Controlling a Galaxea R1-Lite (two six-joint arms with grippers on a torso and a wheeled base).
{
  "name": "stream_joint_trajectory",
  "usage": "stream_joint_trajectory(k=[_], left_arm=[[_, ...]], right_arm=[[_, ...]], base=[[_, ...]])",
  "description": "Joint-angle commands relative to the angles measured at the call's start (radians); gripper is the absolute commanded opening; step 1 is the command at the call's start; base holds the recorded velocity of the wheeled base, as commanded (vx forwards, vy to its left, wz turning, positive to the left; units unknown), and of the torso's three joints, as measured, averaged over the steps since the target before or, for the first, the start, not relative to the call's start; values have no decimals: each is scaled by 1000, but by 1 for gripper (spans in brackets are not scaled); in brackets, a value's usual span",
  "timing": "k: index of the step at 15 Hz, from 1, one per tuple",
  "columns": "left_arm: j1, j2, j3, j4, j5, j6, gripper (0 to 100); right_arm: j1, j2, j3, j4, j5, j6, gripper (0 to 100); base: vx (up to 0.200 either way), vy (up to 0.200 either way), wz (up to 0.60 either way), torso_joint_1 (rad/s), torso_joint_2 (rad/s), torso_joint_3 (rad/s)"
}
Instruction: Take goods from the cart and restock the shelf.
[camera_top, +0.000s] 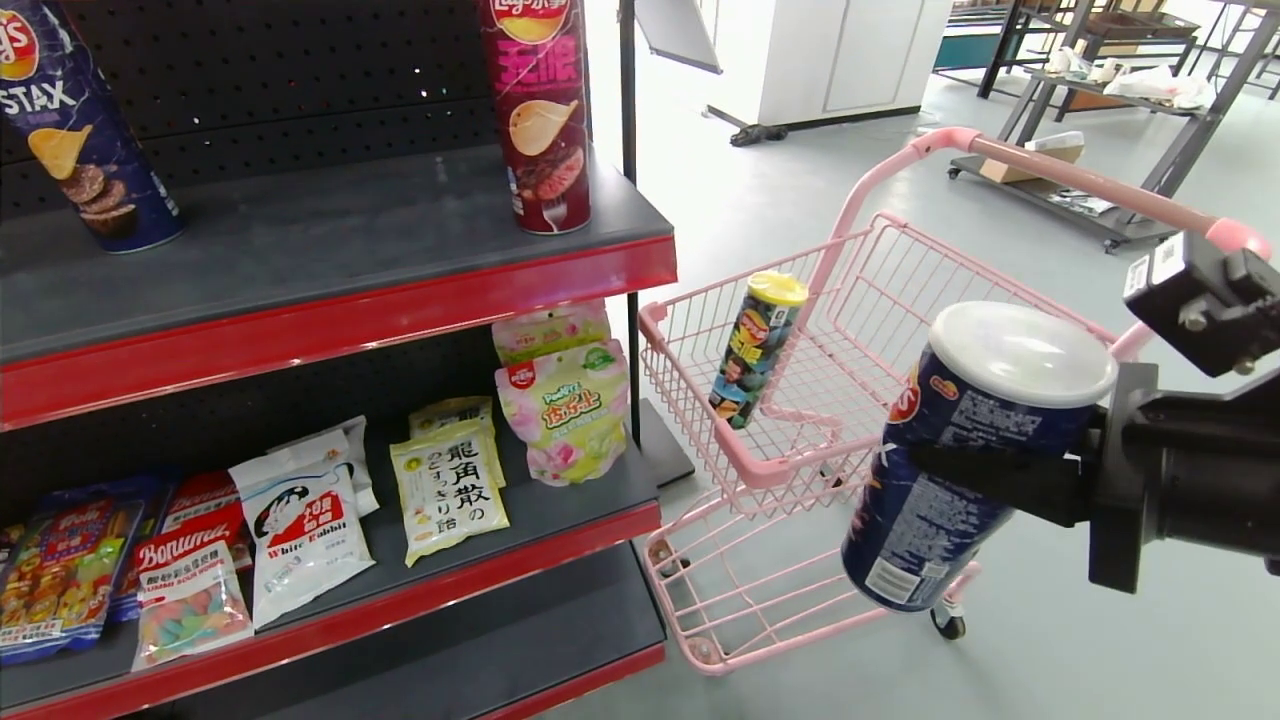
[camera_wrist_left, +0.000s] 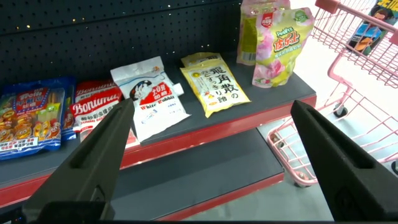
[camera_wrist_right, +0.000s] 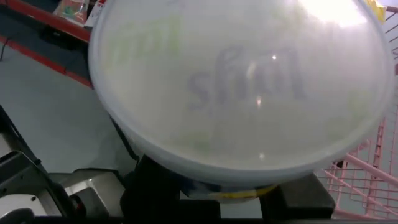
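Observation:
My right gripper (camera_top: 985, 470) is shut on a dark blue chip can (camera_top: 965, 460) with a white lid (camera_wrist_right: 242, 87), held tilted in the air to the right of the pink cart (camera_top: 790, 470). A smaller can with a yellow lid (camera_top: 757, 348) leans inside the cart's upper basket. On the upper shelf (camera_top: 330, 250) stand a blue chip can (camera_top: 85, 120) and a maroon chip can (camera_top: 540, 110). My left gripper (camera_wrist_left: 211, 155) is open, facing the lower shelf (camera_wrist_left: 205, 127) with its snack bags.
The lower shelf holds several snack bags, among them a white candy bag (camera_top: 300, 525), a yellow one (camera_top: 447, 490) and a pink-green pouch (camera_top: 565, 405). Open grey floor lies right of the shelf. A white cabinet (camera_top: 830, 55) and metal racks (camera_top: 1120, 90) stand behind.

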Motion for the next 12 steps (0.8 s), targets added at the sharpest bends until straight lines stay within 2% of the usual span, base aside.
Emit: stream_joint_trajectory(k=[1,6,12], left_arm=[[0,1,0,0,0,0,100],[0,1,0,0,0,0,100],[0,1,0,0,0,0,100]], right_arm=[[0,31,-6,-21,-2,-1,0],[-2,28,-3,-26,-4,-1,0],[1,31,-24,-26,1,-1,0]], base=[[0,0,0,0,0,0],[0,0,0,15,-62,-47],[0,0,0,137,-470,-334]])
